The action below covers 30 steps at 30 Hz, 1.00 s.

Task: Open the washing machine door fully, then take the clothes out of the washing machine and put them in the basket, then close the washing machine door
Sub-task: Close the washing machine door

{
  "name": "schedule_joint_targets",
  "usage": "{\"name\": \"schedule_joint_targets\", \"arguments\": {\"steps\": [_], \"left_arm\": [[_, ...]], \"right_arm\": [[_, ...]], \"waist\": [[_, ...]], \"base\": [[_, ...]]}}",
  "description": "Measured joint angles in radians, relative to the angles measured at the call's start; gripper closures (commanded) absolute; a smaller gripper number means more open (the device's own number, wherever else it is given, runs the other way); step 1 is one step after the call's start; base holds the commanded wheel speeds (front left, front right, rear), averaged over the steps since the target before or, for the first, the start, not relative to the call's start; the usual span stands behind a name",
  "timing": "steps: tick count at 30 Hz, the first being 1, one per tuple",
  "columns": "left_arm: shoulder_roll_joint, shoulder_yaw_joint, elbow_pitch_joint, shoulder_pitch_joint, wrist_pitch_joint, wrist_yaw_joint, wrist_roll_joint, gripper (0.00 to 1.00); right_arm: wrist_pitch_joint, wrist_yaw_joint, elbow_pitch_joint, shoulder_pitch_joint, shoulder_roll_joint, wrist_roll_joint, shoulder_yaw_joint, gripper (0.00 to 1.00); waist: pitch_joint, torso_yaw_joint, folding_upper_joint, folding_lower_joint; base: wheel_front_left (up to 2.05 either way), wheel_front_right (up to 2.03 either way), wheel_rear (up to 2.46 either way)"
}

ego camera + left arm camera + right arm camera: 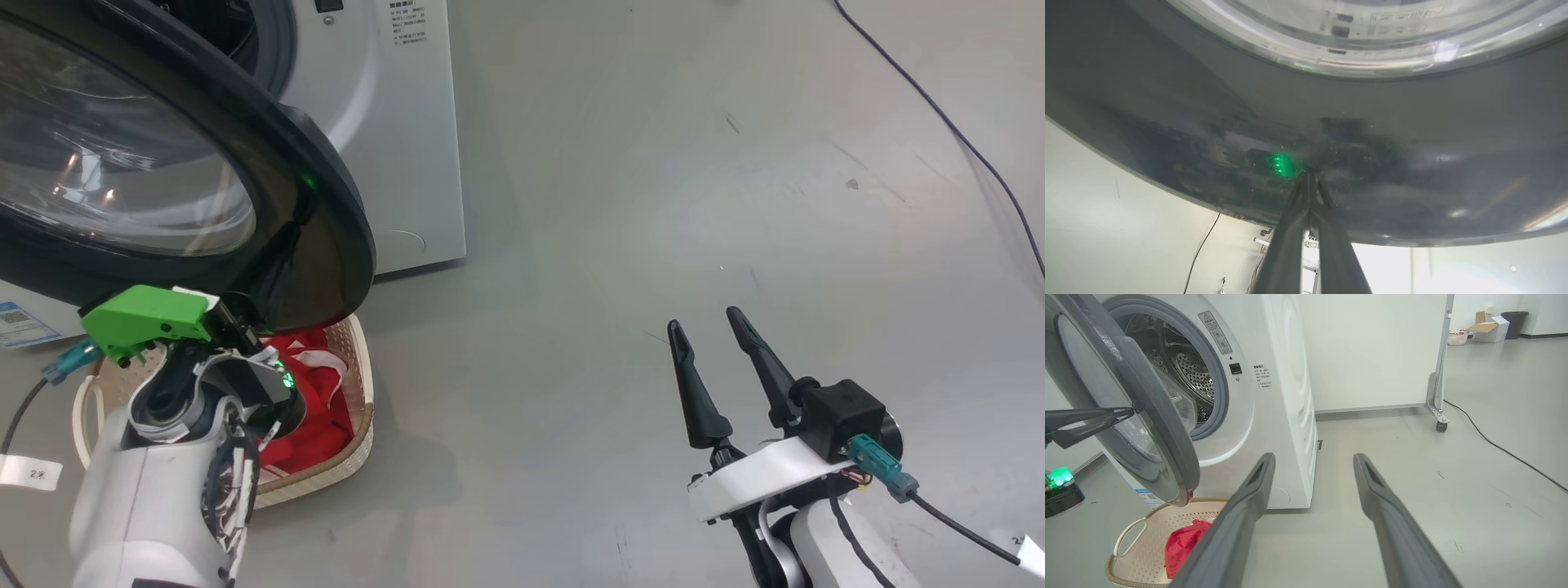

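The clenched left end effector (1309, 176) presses the washing machine door (1412, 143); its tips may slip off the glossy rim. The right end effector (704, 321) is released.

The left forearm (139, 506) rises pale from the lower left of the head view, its wrist capped by a green cover (147, 320) with a small green light glowing just below. The left gripper (1309, 176) has its two dark fingers pressed together to a single point. The right gripper (704, 320) sits low on the right on a white wrist (759, 478), fingers spread wide apart and pointing up and forward.
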Motion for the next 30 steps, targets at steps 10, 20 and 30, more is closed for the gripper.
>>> {"name": "schedule_joint_targets", "arguments": {"steps": [10,20,30], "left_arm": [[-0.001,-0.146,0.000,0.026,-0.002,-0.025,0.030,1.00],[0.029,-0.259,-0.036,0.110,-0.027,-0.049,0.250,1.00],[0.153,-0.339,-0.181,0.184,-0.170,-0.050,0.502,1.00]], "right_arm": [[-0.002,-0.007,-0.001,0.001,0.001,-0.001,-0.037,0.00],[-0.003,-0.007,-0.002,0.019,-0.007,-0.008,-0.071,0.00],[-0.003,-0.007,-0.010,0.044,-0.009,-0.012,-0.078,0.00]], "waist": [[-0.021,0.046,0.0000,0.0000],[-0.060,0.128,0.0000,0.0000],[-0.107,0.204,0.0000,0.0000]], "base": [[0.00,0.00,0.00],[0.00,0.00,0.00],[0.00,0.00,0.00]]}}
